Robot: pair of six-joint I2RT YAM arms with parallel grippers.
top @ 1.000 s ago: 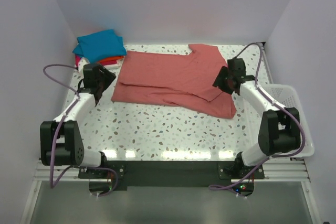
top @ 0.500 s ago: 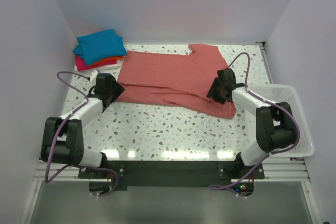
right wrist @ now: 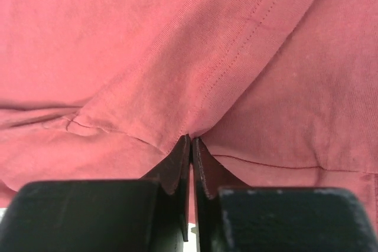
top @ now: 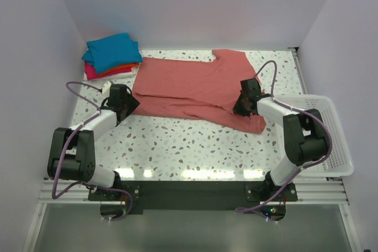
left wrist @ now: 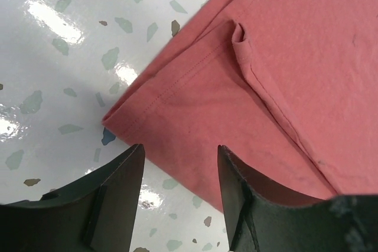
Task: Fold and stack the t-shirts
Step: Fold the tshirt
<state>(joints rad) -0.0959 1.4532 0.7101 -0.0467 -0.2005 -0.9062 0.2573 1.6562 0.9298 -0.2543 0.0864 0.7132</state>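
One salmon t-shirt (top: pixel 189 87) lay spread; right gripper (right wrist: pixel 190 144) pinched its fold, left gripper (left wrist: pixel 179 149) stood wide astride a corner, perhaps touching.

Nearer than the salmon t-shirt (top: pixel 189 87), bare table (top: pixel 189 143) runs open side to side. Left-rear of the shirt, the folded stack (top: pixel 111 56) fills the corner. Right of it, the mesh basket (top: pixel 341 146) hems the edge, apparently on the tabletop.
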